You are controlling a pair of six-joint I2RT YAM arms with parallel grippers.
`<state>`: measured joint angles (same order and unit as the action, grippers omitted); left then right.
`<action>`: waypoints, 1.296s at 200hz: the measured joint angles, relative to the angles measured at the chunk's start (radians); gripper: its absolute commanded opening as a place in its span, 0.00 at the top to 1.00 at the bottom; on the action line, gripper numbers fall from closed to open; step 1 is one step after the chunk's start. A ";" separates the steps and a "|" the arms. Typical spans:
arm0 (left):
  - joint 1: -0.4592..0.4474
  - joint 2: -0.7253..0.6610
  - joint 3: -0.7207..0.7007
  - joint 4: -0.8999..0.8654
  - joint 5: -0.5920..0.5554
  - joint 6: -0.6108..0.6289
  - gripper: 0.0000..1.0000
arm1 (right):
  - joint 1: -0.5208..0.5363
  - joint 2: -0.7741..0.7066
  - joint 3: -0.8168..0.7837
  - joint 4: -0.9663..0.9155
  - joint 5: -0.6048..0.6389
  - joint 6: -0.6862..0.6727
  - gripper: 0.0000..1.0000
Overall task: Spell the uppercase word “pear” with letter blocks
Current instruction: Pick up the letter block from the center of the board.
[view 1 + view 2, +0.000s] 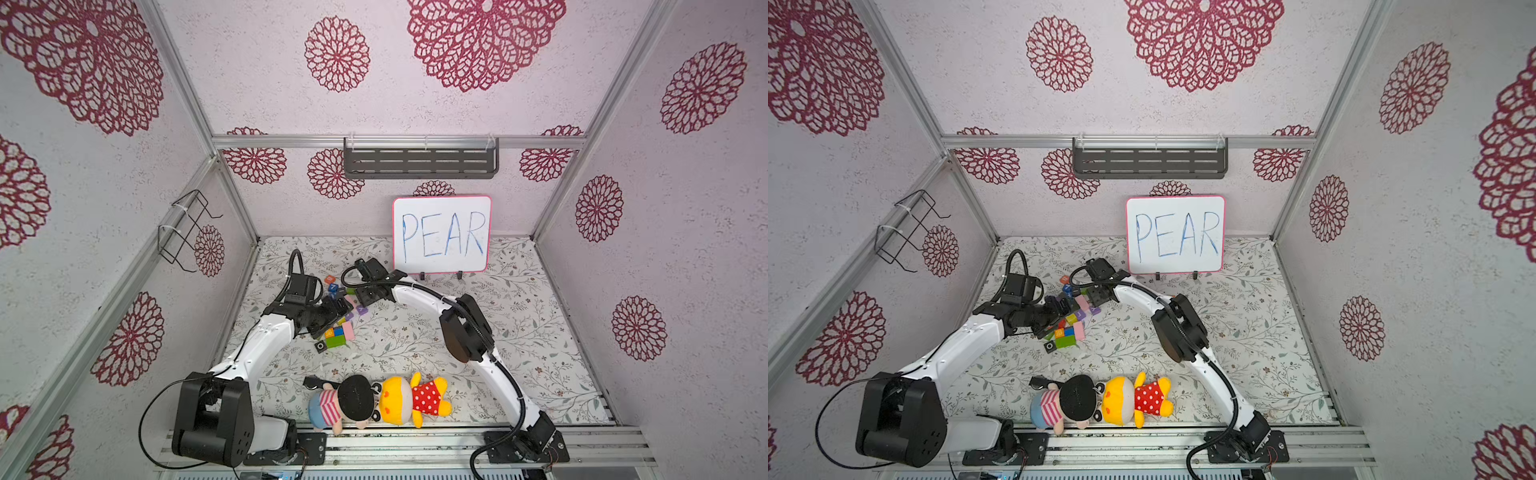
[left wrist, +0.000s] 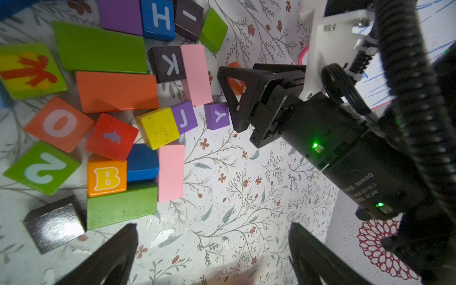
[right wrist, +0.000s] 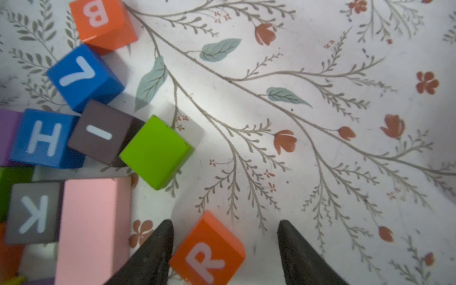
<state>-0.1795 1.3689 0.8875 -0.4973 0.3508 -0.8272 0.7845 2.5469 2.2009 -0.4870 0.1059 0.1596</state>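
An orange-red letter block with a white R (image 3: 207, 251) lies on the floral mat, just clear of the heap of letter blocks (image 1: 338, 332). My right gripper (image 3: 224, 222) is down at the mat with its jaws on either side of this block. One finger (image 3: 158, 246) is right at the block's corner, and the other (image 3: 296, 246) stands apart from it. In the left wrist view the R block (image 2: 237, 85) shows through the right gripper's finger frame. My left gripper (image 2: 212, 232) is open over bare mat beside the heap, with nothing between its fingers.
The heap holds cubes marked H (image 2: 160, 18), K (image 2: 170, 64), J (image 2: 183, 117), Y (image 2: 218, 116), O (image 2: 58, 123), B (image 2: 106, 178) and 2 (image 2: 40, 167), plus plain bars. A whiteboard reading PEAR (image 1: 441, 235) stands at the back. Two plush dolls (image 1: 374, 401) lie near the front rail.
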 measured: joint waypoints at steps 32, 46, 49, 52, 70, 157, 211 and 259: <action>0.000 0.010 0.000 0.006 0.000 0.000 0.02 | -0.016 0.006 0.014 -0.014 -0.003 0.006 0.41; 0.000 0.015 0.001 0.006 0.000 0.000 0.02 | -0.022 0.006 0.015 -0.017 -0.011 0.008 0.42; 0.000 0.016 0.001 0.006 0.001 0.000 0.02 | -0.023 0.006 0.015 -0.017 -0.015 0.008 0.42; 0.000 0.018 0.001 0.006 0.001 0.000 0.02 | -0.024 0.006 0.015 -0.017 -0.019 0.008 0.42; 0.000 0.024 0.003 0.007 0.002 0.000 0.02 | -0.029 0.006 0.015 -0.015 -0.046 0.007 0.41; 0.000 0.030 0.010 0.013 0.005 0.000 0.02 | -0.036 -0.002 -0.003 0.013 -0.148 -0.009 0.46; 0.000 0.028 0.009 0.013 0.006 -0.001 0.02 | -0.031 -0.020 -0.040 0.033 -0.154 -0.010 0.50; 0.000 -0.004 0.009 0.012 0.005 -0.001 0.02 | -0.008 -0.020 -0.037 0.018 -0.079 -0.014 0.56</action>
<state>-0.1795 1.3651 0.8963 -0.4850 0.3557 -0.8280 0.7769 2.5267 2.1643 -0.4690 0.0273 0.1452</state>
